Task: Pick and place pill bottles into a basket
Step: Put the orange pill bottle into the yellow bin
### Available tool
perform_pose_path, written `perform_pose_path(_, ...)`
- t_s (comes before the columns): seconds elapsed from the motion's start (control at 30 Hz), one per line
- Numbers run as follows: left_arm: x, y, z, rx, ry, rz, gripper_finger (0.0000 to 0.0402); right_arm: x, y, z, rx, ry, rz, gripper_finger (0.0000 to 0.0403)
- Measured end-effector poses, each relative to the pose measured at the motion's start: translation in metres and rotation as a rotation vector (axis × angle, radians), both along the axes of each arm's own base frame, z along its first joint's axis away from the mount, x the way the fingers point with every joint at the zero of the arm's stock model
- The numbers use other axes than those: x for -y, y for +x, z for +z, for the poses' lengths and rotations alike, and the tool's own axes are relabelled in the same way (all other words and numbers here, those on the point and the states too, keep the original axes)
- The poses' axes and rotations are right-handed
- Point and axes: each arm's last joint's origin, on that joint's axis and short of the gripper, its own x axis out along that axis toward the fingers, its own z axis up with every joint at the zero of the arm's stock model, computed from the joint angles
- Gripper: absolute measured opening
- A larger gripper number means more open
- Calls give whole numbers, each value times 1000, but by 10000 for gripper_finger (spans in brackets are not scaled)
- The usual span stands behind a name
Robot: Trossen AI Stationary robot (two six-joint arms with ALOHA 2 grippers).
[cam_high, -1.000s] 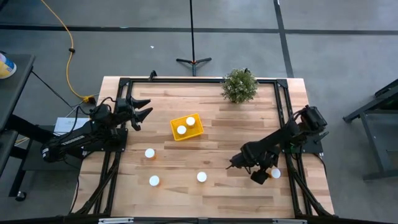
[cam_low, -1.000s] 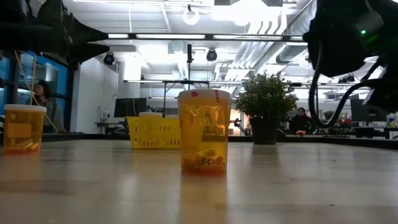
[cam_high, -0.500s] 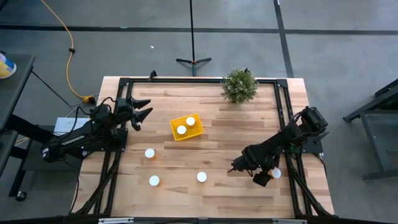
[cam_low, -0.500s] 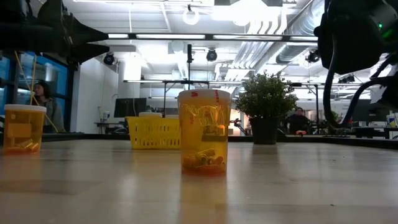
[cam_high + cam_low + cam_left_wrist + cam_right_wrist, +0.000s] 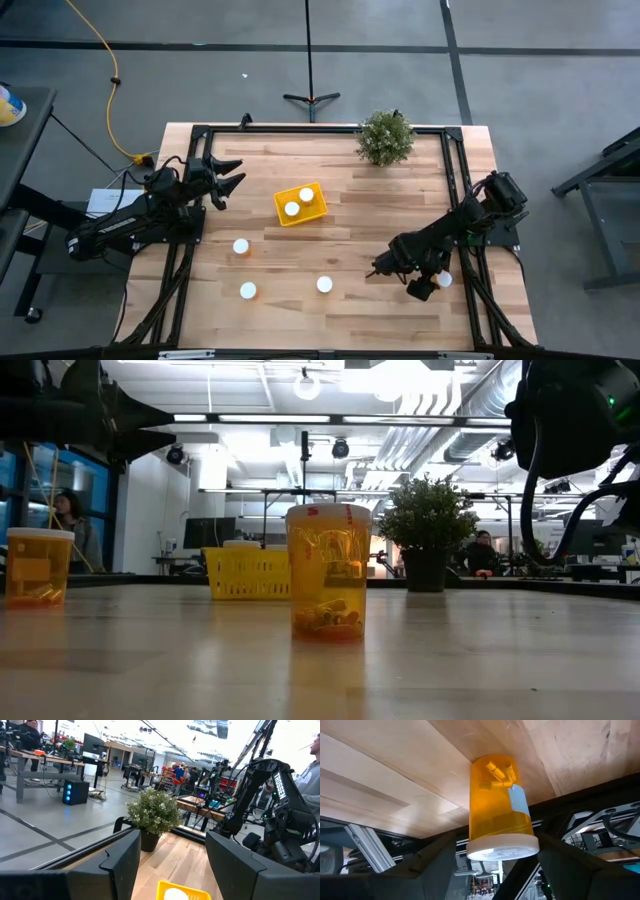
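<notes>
1. Spanning the middle and lower part of the high view, the wooden tabletop (image 5: 350, 200) carries a black frame (image 5: 300, 131) along its edges, and the yellow basket (image 5: 301, 204) sits near its middle.
2. Reaching in from the side left of the basket, the left arm (image 5: 130, 220) waits with its left gripper (image 5: 228, 176) raised, well apart from the basket, fingers spread open and holding nothing.
3. Crossing the tabletop well right of the basket, the right arm (image 5: 455, 225) brings the right gripper (image 5: 432, 280) down at the near right edge; its fingers (image 5: 440, 860) stand open on either side of a pill bottle (image 5: 502, 807), not touching it as far as can be told.
4. Standing beyond the basket toward the far edge, a potted plant (image 5: 385, 137) is clear of both arms.
5. Holding two white-capped bottles (image 5: 299, 201), the basket sits flat, at a slight angle to the tabletop's edges.
6. Standing upright nearer than the basket, three loose bottles (image 5: 241, 246) (image 5: 248, 291) (image 5: 324, 284) are well apart from one another, none between the right gripper and the basket.
</notes>
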Motion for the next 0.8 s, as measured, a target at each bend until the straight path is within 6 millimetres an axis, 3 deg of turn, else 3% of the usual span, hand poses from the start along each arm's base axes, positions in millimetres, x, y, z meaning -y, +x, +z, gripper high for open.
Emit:
perform_pose_path(0.23, 0, 0, 0, -2, -1, 0, 259, 0, 0, -1, 15, -15, 13, 255)
perform_pose_path(0.57, 0, 0, 0, -2, -1, 0, 259, 1, 1, -1, 23, -38, 19, 188)
perform_pose_path(0.8, 0, 0, 0, -3, -1, 0, 259, 1, 1, -1, 27, -35, 23, 183)
